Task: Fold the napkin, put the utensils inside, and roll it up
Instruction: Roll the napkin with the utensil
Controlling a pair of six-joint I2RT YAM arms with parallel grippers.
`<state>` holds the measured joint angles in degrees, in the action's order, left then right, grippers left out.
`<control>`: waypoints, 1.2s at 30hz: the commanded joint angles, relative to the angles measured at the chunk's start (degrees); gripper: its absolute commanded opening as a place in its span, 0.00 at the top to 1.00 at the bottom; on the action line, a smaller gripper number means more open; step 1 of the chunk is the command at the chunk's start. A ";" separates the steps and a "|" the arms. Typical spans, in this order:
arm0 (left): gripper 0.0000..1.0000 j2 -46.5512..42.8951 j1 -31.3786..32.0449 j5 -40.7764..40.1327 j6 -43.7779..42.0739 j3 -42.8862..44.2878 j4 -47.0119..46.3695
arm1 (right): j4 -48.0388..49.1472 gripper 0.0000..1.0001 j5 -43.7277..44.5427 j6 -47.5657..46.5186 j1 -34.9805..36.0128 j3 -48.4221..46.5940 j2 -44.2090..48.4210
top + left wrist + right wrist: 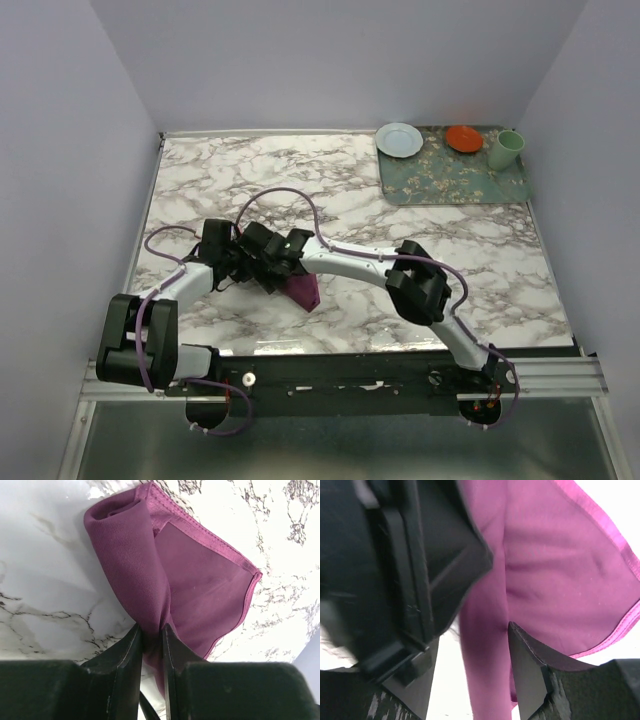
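Top cam: only a purple corner of the napkin [303,291] shows, on the marble table [450,250], roughly mid-width toward the near side.

Left wrist: left end effector [151,630] is pinched narrow on a bunched fold of it, with the rest draped on the table.

Right wrist: right end effector [472,639] is partly open. Cloth hangs between its fingers, unclamped.

napkin [200,580]: deep plum-purple, plain, with a brighter pink hem
table [470,260]: white marble with grey-brown veins
mat [450,180]: dull green with pale floral sprigs
plate [399,139]: pale blue-white
dish [464,138]: orange-red
cup [505,149]: pale green
arms [350,262]: white with black joints
cables [290,192]: purple
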<state>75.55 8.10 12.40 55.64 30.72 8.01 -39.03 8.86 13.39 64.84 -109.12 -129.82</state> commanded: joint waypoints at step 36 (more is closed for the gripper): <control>0.22 -10.94 -0.63 -1.51 -7.22 1.89 11.77 | 25.93 0.92 -47.29 4.89 -16.58 23.26 -0.16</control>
<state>66.85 7.25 10.92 50.37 33.32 16.45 -12.21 -17.37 15.73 52.84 -87.00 -123.59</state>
